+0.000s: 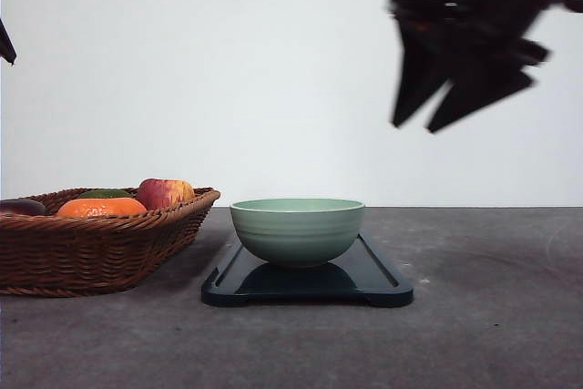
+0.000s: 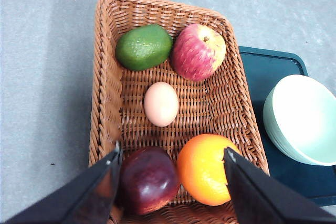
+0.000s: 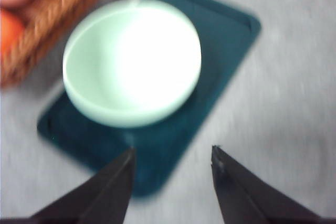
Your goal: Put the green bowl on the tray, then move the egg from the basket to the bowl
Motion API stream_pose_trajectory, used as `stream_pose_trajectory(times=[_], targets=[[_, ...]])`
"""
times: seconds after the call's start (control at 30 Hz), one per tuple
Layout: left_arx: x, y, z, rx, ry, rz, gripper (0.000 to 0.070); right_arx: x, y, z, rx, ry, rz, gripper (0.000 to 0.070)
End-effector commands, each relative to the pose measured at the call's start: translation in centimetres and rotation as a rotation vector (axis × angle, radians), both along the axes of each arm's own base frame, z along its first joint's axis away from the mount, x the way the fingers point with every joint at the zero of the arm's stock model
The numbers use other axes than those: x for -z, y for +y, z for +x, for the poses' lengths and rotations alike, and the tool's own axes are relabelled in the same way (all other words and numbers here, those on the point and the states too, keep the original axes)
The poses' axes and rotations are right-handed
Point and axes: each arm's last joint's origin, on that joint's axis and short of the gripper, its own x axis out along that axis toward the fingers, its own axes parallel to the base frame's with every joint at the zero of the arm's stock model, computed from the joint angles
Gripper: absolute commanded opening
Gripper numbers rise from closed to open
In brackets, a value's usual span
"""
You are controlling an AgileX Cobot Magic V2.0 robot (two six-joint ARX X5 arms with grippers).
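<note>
One brown woven wicker basket (image 2: pixel 107 103), left of frame, holds five items: one tan egg (image 2: pixel 161 104) at centre, one red-yellow apple (image 2: pixel 198 52), one green avocado (image 2: pixel 143 47), one orange (image 2: pixel 205 169), one dark plum (image 2: pixel 148 179). One dark rectangular tray (image 1: pixel 373 280) carries one sage-green ceramic bowl (image 1: pixel 298 230), empty. Left gripper (image 2: pixel 172 182) hovers spread above basket. Right gripper (image 1: pixel 428 120), raised upper right, spread, motion-blurred.

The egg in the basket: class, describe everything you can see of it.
The small, smooth, pale tan oval egg lies on its side, whole, on the floor of the brown woven wicker basket, near its middle. It touches none of the fruit around it. The open left end effector hovers above, not touching it.
</note>
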Motion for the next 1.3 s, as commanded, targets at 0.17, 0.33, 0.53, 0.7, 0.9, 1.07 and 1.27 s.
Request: stream_pose_trajectory(times=[0.17,0.33,0.53,0.7,0.9,1.07,1.27], targets=[[-0.6,0.0,0.2,-0.005,-0.013,-0.016,0.0391,-0.3,-2.4,-4.2,0.029,-0.107,0.033,0.0276],[-0.6,-0.4,0.2,0.02,-0.009,-0.024,0.0393,0.2,-3.5,-6.1,0.042,-0.141,0.052,0.0276],[-2.0,-1.6,0.5,0.1,-0.024,-0.039,0.0398,0.1,-3.7,-6.4,0.048,-0.153,0.077,0.0276],[-3.6,-2.9,2.5,0.143,-0.001,0.008,0.0398,0.0,-3.6,-6.3,0.048,-0.168,0.086,0.0276],[-3.6,-5.1,6.3,0.173,0.093,0.142,0.0398,0.0,-3.6,-6.3,0.05,-0.165,0.088,0.0276],[-2.2,-6.8,9.8,0.184,0.158,0.198,0.0403,0.0,-3.6,-6.3,0.053,-0.163,0.09,0.0276],[1.0,-7.7,12.9,0.164,0.234,0.246,0.045,0.0,-3.6,-6.3,0.054,-0.162,0.092,0.0276]])
